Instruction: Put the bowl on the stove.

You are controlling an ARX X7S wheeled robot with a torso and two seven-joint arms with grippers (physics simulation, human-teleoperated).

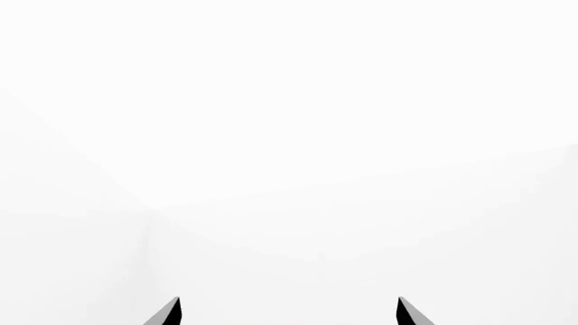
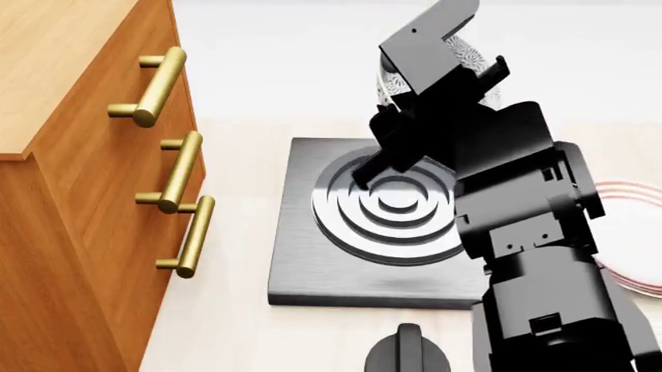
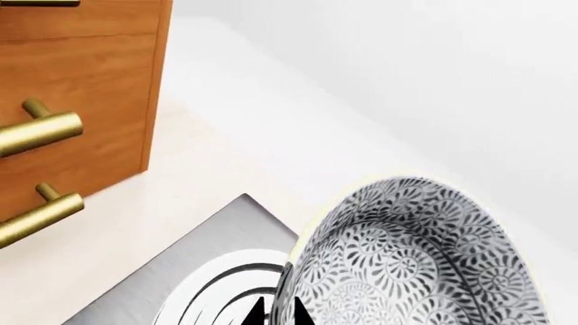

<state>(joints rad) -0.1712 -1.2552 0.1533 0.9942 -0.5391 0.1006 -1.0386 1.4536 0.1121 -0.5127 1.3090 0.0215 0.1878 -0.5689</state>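
Patterned bowl (image 3: 420,261) above stove (image 3: 194,271), wooden drawers (image 3: 77,81)

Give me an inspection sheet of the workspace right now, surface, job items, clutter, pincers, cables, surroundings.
Surface: pale counter, stove on it.
Job's things: bowl held in the air, tilted, over the stove's far edge; burner bare, step not yet done.
Clutter: black knob in front of the stove; red-rimmed plate to its right.
Grippers: right pincer pinches the bowl's rim; left pincer open, empty, facing blank white.
Cables: nothing seen.
Surroundings: wooden cabinet with brass handles on the left; white wall behind.
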